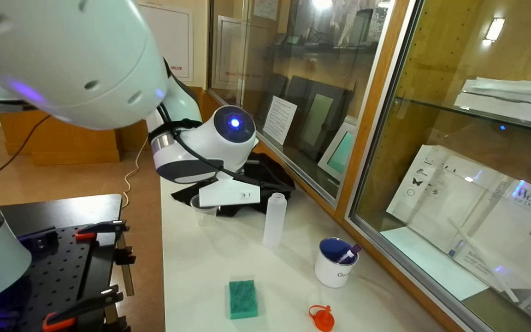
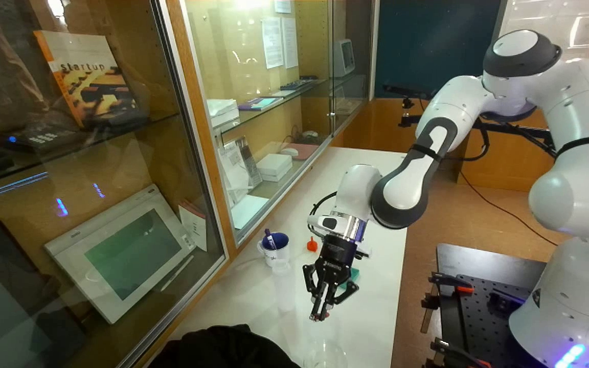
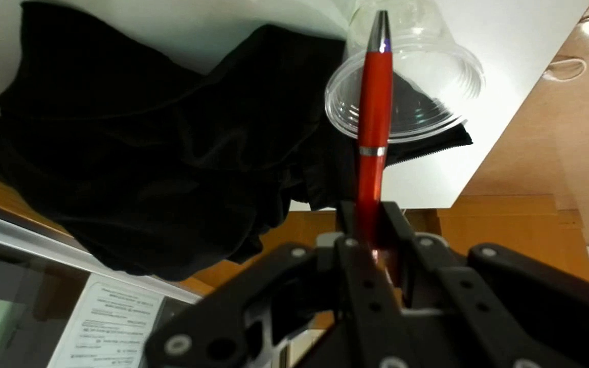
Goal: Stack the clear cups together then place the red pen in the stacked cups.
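We've got our pen [image 3: 374, 120] held, red, silver-tipped; clear cups [image 1: 205, 216] nested upright, just below the gripper in an exterior view.

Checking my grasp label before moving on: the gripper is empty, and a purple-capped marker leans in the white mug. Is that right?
Not quite: the gripper isn't empty; it holds the red pen, as the wrist view shows. The purple-capped marker does lean in the white mug.
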